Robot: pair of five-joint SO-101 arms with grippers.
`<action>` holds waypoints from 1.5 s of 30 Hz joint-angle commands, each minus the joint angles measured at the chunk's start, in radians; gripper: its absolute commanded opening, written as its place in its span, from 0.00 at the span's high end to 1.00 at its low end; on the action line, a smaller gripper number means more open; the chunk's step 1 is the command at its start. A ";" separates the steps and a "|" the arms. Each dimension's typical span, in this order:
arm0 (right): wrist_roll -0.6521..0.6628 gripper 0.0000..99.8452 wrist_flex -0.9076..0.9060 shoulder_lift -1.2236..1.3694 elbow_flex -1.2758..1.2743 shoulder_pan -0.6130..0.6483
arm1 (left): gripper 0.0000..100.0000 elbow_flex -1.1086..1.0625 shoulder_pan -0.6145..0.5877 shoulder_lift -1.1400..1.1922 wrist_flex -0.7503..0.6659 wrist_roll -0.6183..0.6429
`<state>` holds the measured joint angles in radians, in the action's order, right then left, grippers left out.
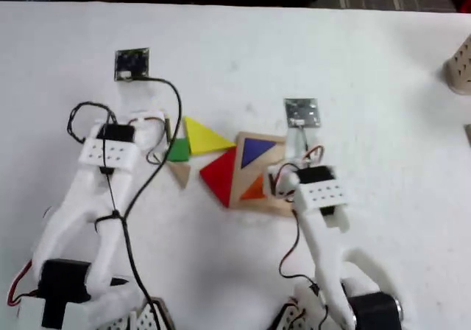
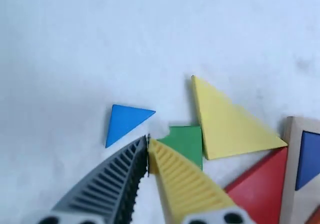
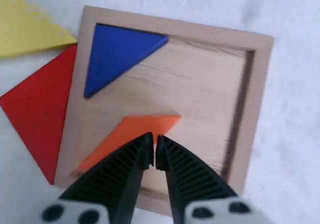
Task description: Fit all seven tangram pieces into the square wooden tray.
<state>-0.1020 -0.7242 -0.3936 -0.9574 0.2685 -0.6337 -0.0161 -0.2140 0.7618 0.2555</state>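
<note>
1. The white worktop (image 1: 353, 65) carries all the pieces.
2. The square wooden tray (image 1: 263, 136) lies between the two arms and is turned a little against the worktop's edge. From the right wrist view we learn that much of its floor is bare wood.
3. The red triangle (image 3: 40, 109) lies outside the tray. Its long edge runs along the tray's rim and its right-angle corner points away from the tray, toward the left arm.
4. The yellow triangle (image 2: 225, 124) lies on the worktop just beside the red one. One sharp tip points at the tray's corner, and its long edge faces the far side of the worktop.
5. The left gripper (image 2: 148, 151) is low over the worktop. Its fingers are closed together with nothing between them, and the yellow finger overlaps the green piece's edge.
6. The right gripper (image 3: 155, 144) hangs over the tray with only a thin slit between its fingers, and we see nothing held.
7. The dark blue triangle (image 3: 117, 51) sits inside the tray. Its right angle is in the corner nearest the yellow triangle and its long edge faces the tray's middle.
8. The orange piece (image 3: 130, 131) is also inside. It is elongated, and its long axis goes slantwise from the rim on the red triangle's side toward the middle. The right gripper covers a part of it.
9. The green piece (image 2: 187, 141) touches the yellow triangle's short edge.
10. The left wrist view adds a small light blue triangle (image 2: 124, 121) near the green piece, with one tip pointing at it.
11. The high view adds a pale tan piece (image 1: 179, 174) just below the green one.
</note>
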 commanded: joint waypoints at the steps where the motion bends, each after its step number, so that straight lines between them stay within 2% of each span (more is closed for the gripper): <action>1: -0.008 0.98 0.087 0.042 0.012 0.033 | 0.98 -0.009 -0.008 -0.028 -0.078 0.018; 9: -0.008 0.98 -0.028 -0.048 -0.006 0.084 | 0.98 -0.005 -0.015 0.031 -0.155 0.018; 14: -0.003 0.98 -0.033 -0.076 -0.063 0.104 | 0.98 -0.005 -0.010 0.031 -0.155 0.014; 25: 0.000 0.98 -0.027 -0.076 -0.094 0.246 | 0.98 -0.005 -0.010 0.033 -0.155 0.012; 37: 0.002 0.98 -0.007 -0.067 -0.104 0.113 | 0.98 -0.009 -0.010 0.035 -0.155 0.012; 45: 0.000 0.98 0.042 0.067 -0.051 0.062 | 0.98 -0.015 -0.016 0.035 -0.147 0.012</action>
<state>-0.1051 -0.6981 -0.3613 -1.0495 0.3621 -0.6582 -0.0161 -0.1772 0.6345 0.2616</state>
